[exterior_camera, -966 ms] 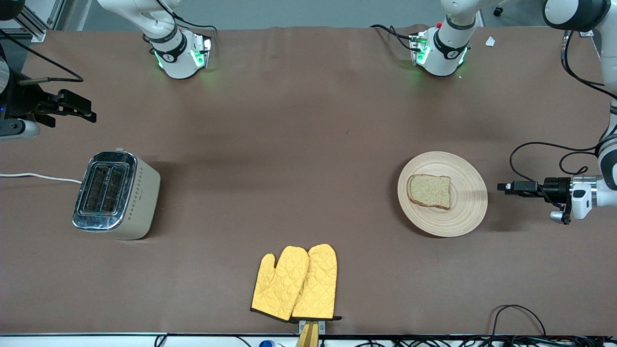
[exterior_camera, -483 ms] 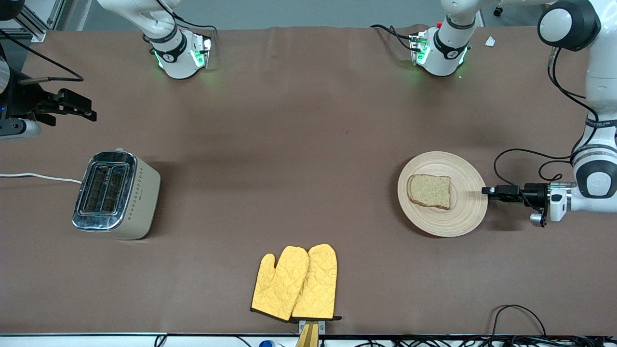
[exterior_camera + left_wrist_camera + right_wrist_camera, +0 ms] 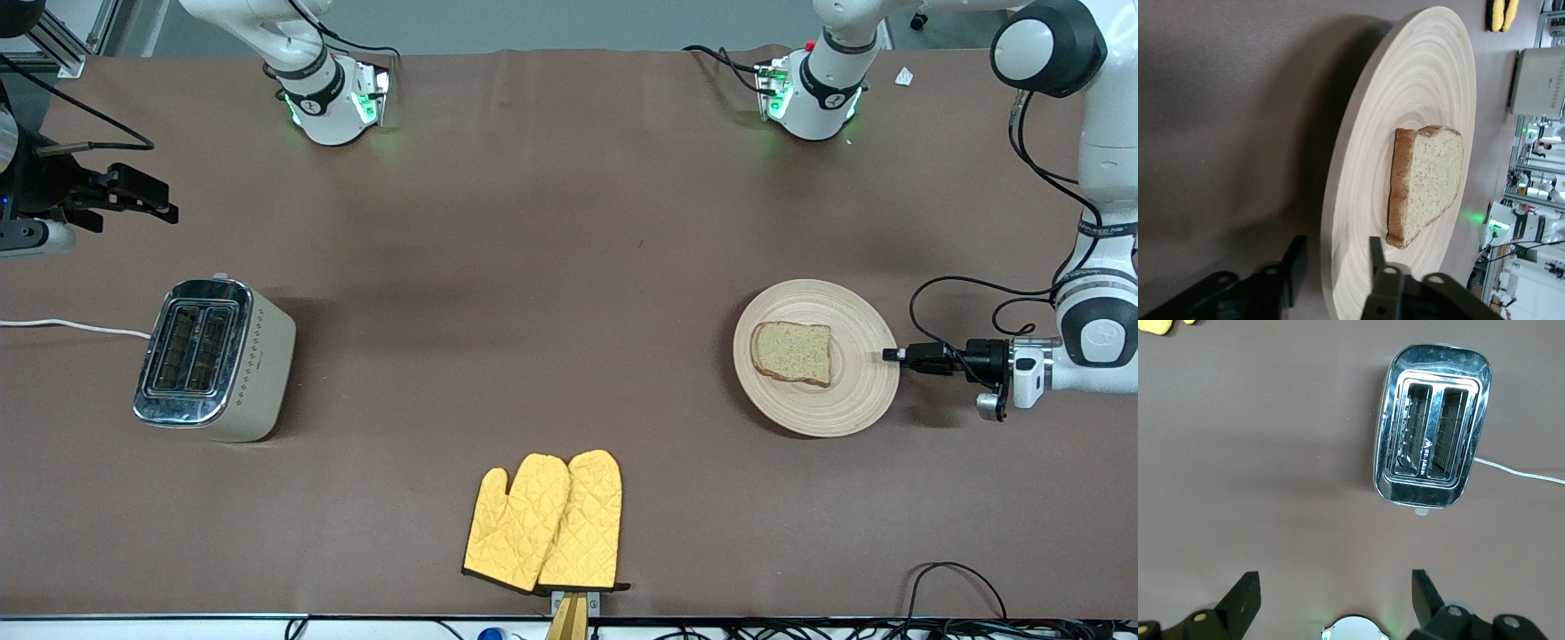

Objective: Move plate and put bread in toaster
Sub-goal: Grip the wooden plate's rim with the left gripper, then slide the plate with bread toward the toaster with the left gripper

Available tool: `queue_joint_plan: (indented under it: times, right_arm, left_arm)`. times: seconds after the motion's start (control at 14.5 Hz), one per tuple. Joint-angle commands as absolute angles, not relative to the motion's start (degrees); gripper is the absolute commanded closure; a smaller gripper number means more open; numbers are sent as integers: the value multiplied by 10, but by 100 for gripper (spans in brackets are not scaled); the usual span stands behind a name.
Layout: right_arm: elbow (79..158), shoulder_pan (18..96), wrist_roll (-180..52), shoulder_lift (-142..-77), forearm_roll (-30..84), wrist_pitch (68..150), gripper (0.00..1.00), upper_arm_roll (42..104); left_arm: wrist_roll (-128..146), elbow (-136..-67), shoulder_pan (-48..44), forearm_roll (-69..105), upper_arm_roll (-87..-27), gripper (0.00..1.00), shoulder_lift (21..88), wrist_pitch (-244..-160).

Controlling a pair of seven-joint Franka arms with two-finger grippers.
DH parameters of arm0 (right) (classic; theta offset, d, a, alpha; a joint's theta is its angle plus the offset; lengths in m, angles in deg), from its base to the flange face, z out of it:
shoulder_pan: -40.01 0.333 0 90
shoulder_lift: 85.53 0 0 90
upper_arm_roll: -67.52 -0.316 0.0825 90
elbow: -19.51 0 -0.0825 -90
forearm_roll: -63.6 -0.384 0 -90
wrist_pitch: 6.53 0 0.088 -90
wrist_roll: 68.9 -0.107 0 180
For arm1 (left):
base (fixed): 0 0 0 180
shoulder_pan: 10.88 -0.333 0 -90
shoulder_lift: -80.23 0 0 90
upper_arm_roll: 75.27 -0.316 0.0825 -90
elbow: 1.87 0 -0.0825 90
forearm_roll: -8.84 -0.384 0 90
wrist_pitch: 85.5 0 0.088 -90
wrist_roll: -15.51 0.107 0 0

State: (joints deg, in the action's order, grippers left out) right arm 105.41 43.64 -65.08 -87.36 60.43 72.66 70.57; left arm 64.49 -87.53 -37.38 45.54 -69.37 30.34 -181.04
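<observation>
Left claw (image 3: 892, 355) closing astride rim of plate (image 3: 861, 396) with bread (image 3: 791, 352) near left arm's bench edge; toaster (image 3: 213, 360) near right arm's edge, right claw (image 3: 169, 212) open high behind it, waiting.

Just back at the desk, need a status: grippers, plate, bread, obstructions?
Left gripper closing, fingers astride plate rim. Right gripper open, waiting high behind toaster. Bread on plate. Oven mitts nearer the camera, off the route.
</observation>
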Motion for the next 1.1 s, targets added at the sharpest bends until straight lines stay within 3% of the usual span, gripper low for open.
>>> queue_joint_plan:
  times: [0.0, 0.34, 0.62, 0.83, 1.03]
  right_arm:
    - [1058, 434, -658, -866, 599, 722, 0, 706]
    - [1057, 436, -658, -865, 599, 722, 0, 706]
    - [1057, 436, -658, -865, 599, 721, 0, 706]
    - [1056, 438, -658, -865, 599, 723, 0, 704]
    - [1054, 439, -658, -866, 598, 727, 0, 703]
  left_arm:
    - [670, -870, -375, 465, -692, 100, 300, -1809]
    - [666, -870, -375, 478, -682, 100, 306, -1792]
    - [592, -868, -372, 521, -625, 100, 313, -1741]
    - [568, -855, -349, 537, -569, 100, 312, -1768]
    - [490, -855, -252, 615, -562, 100, 309, -1832]
